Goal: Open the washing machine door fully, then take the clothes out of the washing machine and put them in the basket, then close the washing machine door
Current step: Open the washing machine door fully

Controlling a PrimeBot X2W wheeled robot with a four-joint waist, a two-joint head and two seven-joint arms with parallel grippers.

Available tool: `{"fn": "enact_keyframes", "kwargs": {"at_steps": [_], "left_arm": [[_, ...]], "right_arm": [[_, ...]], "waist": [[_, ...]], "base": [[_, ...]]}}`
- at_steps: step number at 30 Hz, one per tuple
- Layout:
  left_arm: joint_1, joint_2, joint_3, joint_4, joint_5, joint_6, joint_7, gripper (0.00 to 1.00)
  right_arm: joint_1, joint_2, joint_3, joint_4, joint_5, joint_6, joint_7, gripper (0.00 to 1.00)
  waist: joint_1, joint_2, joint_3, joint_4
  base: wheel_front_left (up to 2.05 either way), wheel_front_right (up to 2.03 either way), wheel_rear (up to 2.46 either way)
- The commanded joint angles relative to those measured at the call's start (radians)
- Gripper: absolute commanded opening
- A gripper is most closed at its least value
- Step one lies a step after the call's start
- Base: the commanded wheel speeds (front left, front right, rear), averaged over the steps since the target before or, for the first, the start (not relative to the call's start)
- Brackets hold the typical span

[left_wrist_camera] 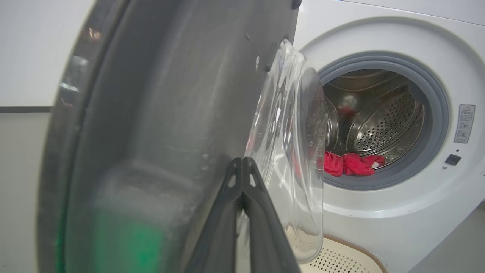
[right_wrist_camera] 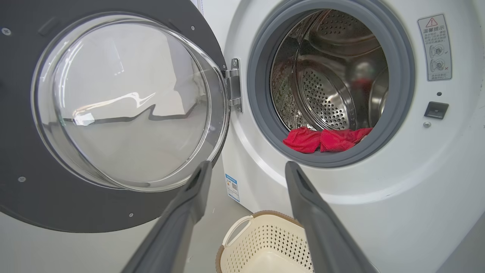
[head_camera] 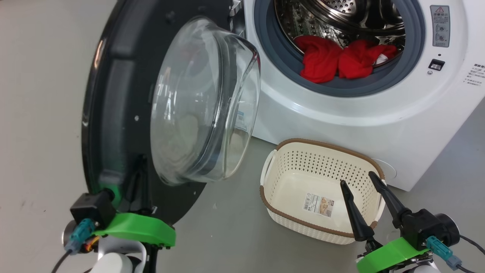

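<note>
The washing machine door stands swung out to the left, its clear glass bowl bulging toward the white washing machine. My left gripper is shut, fingers pressed together, tips against the door's dark inner face beside the bowl. Red clothes lie at the front of the steel drum, partly over the grey gasket. The basket sits on the floor below the opening, with just a paper label inside. My right gripper hovers open over the basket's near right side. In the right wrist view the clothes show beyond my right gripper.
The grey floor spreads to the left of the door and in front of the basket. The door hinge sits on the left of the drum opening. A warning sticker and latch slot are on the machine's right front.
</note>
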Motion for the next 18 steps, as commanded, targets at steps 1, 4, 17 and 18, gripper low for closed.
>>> {"fn": "enact_keyframes", "kwargs": {"at_steps": [1, 4, 17, 18], "left_arm": [[-0.025, 0.039, 0.067, -0.005, -0.002, 0.031, -0.014, 0.0], [-0.027, 0.042, 0.086, 0.004, 0.0, 0.038, -0.021, 0.0], [-0.044, 0.059, 0.185, 0.058, 0.002, 0.032, -0.038, 0.0], [-0.047, 0.059, 0.191, 0.064, 0.002, 0.029, -0.038, 0.0]], "right_arm": [[-0.024, 0.0, 0.018, -0.028, -0.014, 0.006, -0.009, 1.0], [-0.026, 0.0, 0.016, -0.027, -0.02, 0.006, -0.009, 1.0], [-0.037, 0.0, 0.019, -0.023, -0.04, 0.006, -0.009, 1.0], [-0.039, 0.0, 0.019, -0.022, -0.041, 0.006, -0.009, 1.0]], "waist": [[0.0, 0.0, 0.005, 0.001], [0.0, 0.0, 0.013, 0.003], [0.0, 0.0, 0.036, 0.006], [0.0, 0.0, 0.037, 0.006]], "base": [[0.0, 0.0, 0.0], [0.0, 0.0, 0.0], [0.0, 0.0, 0.0], [0.0, 0.0, 0.0]]}}
